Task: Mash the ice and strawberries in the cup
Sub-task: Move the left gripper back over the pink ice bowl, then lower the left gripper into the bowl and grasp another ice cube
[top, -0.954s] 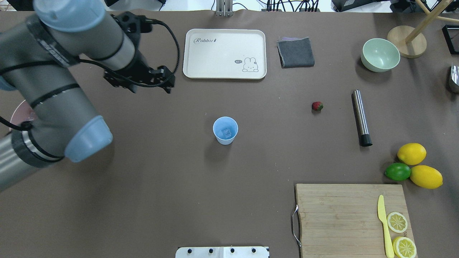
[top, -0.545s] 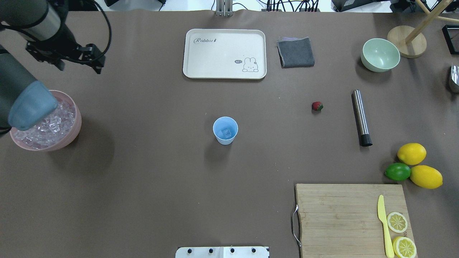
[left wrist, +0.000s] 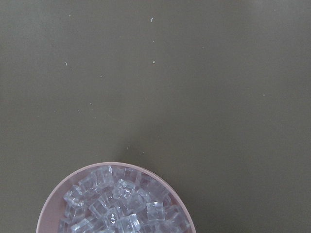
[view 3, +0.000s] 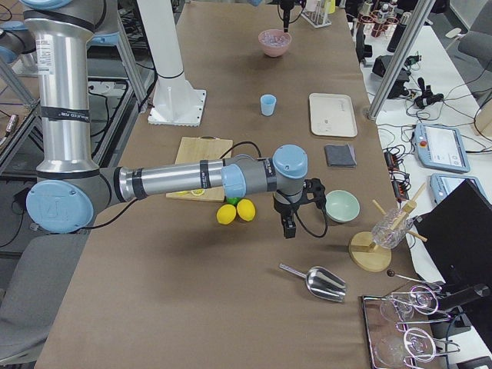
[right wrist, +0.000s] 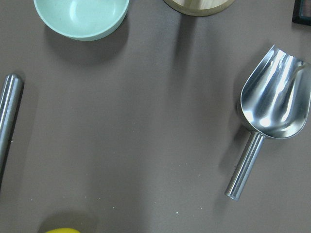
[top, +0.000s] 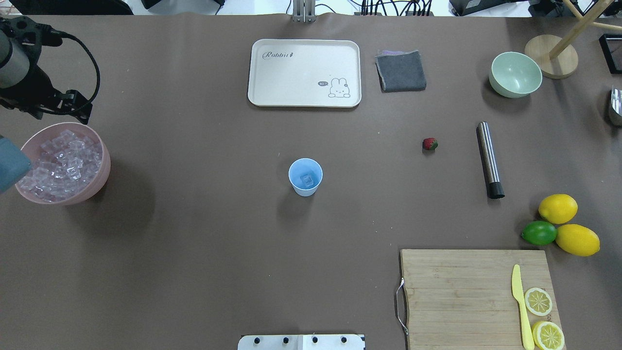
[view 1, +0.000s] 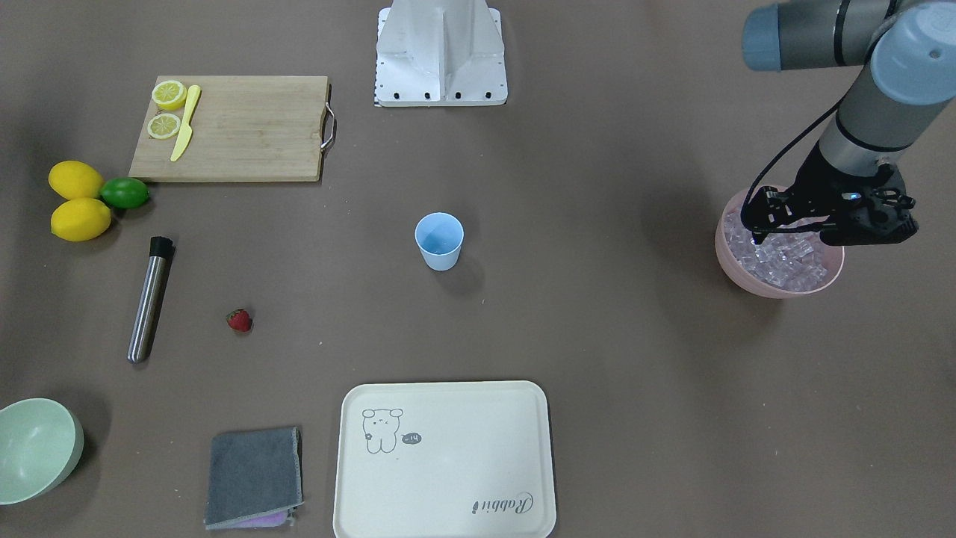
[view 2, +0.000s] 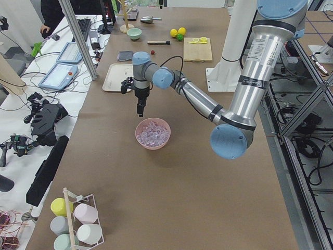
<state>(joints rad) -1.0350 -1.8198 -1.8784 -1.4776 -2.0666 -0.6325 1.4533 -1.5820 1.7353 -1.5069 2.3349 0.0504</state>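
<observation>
The light blue cup (top: 305, 176) stands upright mid-table (view 1: 439, 240) with one ice cube (top: 306, 181) in it. More ice (top: 60, 163) fills a pink bowl (top: 103, 170) at the table's left end, also in the left wrist view (left wrist: 121, 208). The strawberry (top: 429, 143) lies on the table right of the cup (view 1: 239, 320). My left gripper (top: 63, 114) hangs just beyond the bowl's far rim, open and empty (view 2: 140, 112). My right gripper (view 3: 289, 229) shows only in the exterior right view, above bare table; it is open and empty.
A steel muddler (top: 488, 160) lies right of the strawberry. Two lemons (top: 558, 208) and a lime (top: 538, 233) sit by a cutting board (top: 461, 291) with a yellow knife and lemon slices. A cream tray (top: 304, 73), grey cloth (top: 401, 71), pale green bowl (top: 515, 74) and steel scoop (right wrist: 272, 116) also lie about.
My left arm has swung left, away from the area just left of the tray, to the far rim of the pink ice bowl. The bowl has come into full view.
</observation>
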